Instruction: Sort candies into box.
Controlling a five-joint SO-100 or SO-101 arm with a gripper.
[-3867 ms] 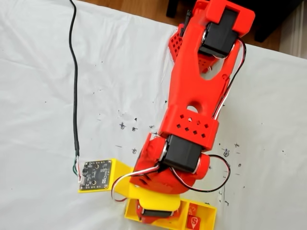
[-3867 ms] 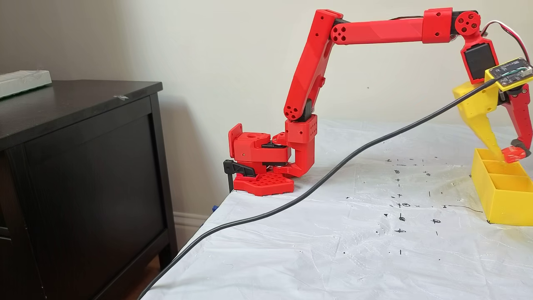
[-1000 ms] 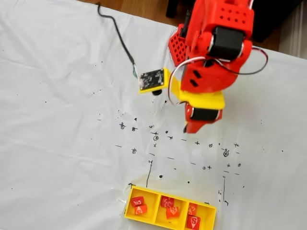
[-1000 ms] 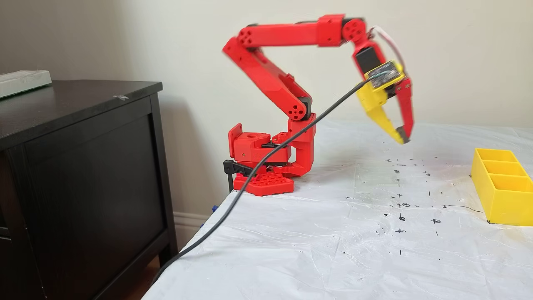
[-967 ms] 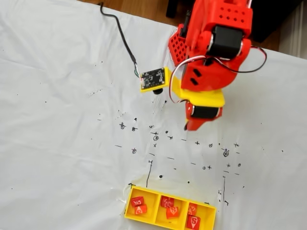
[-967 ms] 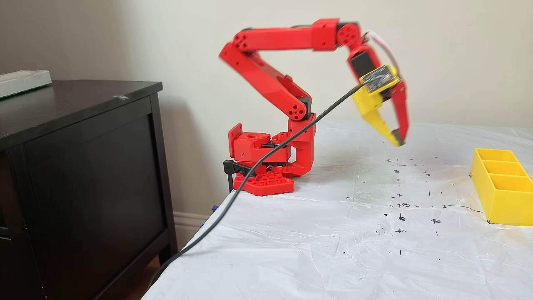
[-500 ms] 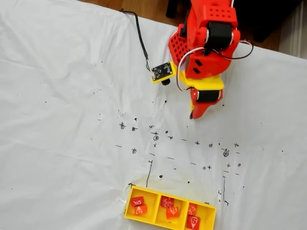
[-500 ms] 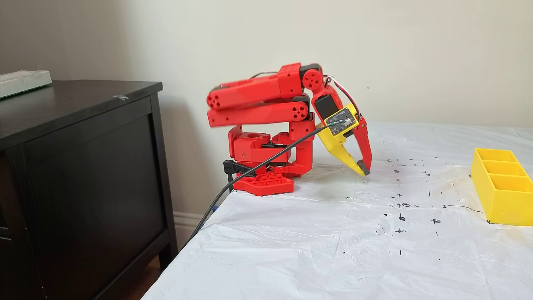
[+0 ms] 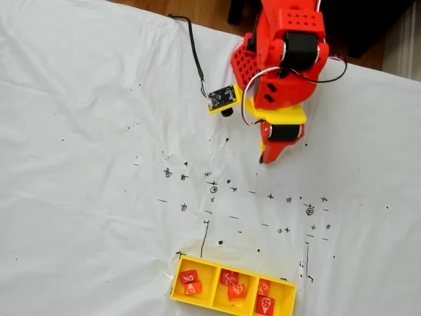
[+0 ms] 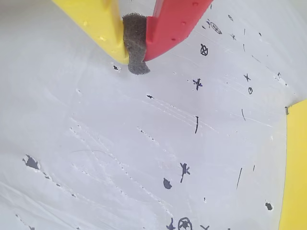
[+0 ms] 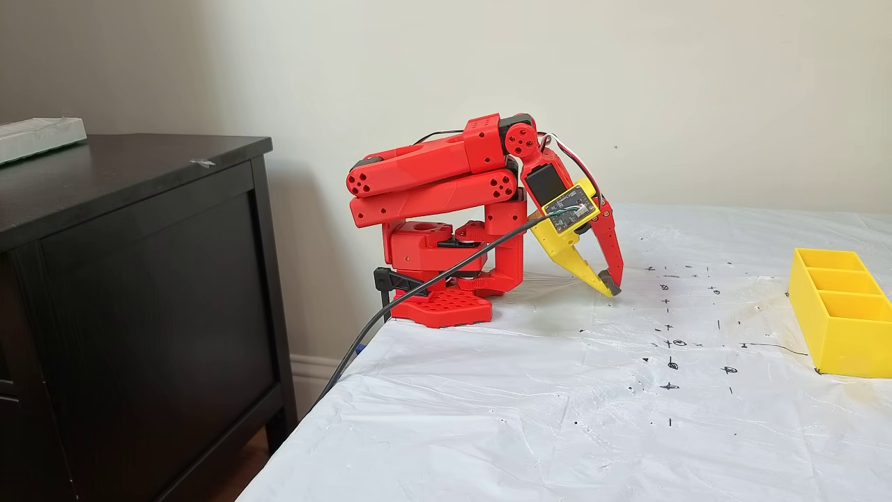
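The yellow three-compartment box sits at the bottom of a fixed view, with several red-orange candies spread over its compartments. In another fixed view the box stands at the far right and its contents are hidden by its walls. The arm is folded back over its base. My gripper rests tip-down on the white cover near the base, far from the box. Its yellow and red fingers are shut with nothing but the dark pad between them. The box edge shows at the right in the wrist view.
The white table cover carries many small black pen marks. A black cable runs from the wrist camera board off the table's left edge. A dark cabinet stands left of the table.
Since a second ago the arm folded down and back from mid-air to the base, bringing the shut gripper's tip onto the cover. In the last half second it barely moved.
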